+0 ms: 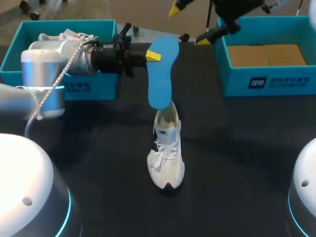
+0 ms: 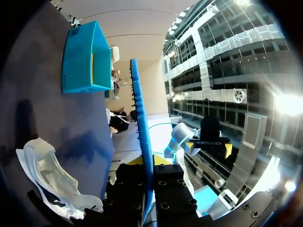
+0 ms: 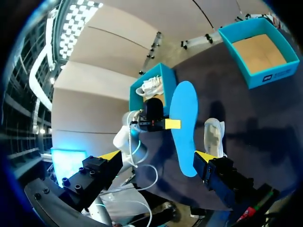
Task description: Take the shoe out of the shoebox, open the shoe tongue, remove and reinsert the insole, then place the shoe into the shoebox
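Shoe (image 1: 166,153) upright on table (image 1: 237,148); left claw (image 1: 154,56) clenched on blue insole (image 1: 163,79) just above it; right claw (image 3: 157,155) released, apart.

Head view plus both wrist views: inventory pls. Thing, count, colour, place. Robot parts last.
table shoe: 1, white, mid-table
insole: 1, blue, held up on edge above the table shoe; contact between them unclear
left shoebox: 1, teal, far left of the table
boxed shoe: 1, white, inside the left shoebox
right shoebox: 1, teal, far right of the table, nothing in it, brown floor
table: 1, black
left gripper: 1, yellow tips, shut on the insole
right gripper: 1, yellow tips, open, raised beside the right shoebox
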You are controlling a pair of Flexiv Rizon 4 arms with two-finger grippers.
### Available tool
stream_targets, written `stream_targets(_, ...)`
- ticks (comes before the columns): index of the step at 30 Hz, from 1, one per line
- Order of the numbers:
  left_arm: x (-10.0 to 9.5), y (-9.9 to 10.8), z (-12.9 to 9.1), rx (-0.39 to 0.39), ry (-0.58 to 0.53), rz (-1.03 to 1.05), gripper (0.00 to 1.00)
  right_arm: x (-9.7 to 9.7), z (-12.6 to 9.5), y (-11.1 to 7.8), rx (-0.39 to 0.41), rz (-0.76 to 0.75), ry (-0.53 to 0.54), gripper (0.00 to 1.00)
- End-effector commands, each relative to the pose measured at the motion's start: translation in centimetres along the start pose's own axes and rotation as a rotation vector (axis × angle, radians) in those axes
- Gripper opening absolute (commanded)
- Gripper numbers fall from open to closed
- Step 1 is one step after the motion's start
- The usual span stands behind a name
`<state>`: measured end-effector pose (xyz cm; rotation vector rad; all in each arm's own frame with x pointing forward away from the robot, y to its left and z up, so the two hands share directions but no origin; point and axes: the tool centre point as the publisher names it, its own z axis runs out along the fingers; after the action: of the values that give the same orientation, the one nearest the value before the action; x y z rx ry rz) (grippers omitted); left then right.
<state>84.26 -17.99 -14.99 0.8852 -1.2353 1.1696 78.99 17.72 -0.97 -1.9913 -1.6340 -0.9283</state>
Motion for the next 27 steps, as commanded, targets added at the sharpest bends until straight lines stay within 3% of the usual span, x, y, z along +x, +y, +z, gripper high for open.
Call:
stream_targets(1, -0.1, -0.1, 0.0, -0.003, 0.0, 0.0, 0.0, 1.6, 0.7, 0.3, 0.004, 0.001, -0.395, 1.0)
stream_targets(11, -0.1, -0.1, 0.0, -0.003, 0.0, 0.0, 0.0, 2.1, 1.6, 1.2, 0.036, -0.022, -0.512, 1.0)
stream_targets(27, -0.1, -0.1, 0.0, -0.003, 0.0, 0.0, 0.0, 2.9, 1.8, 1.9, 0.012, -0.05, -0.704, 1.0)
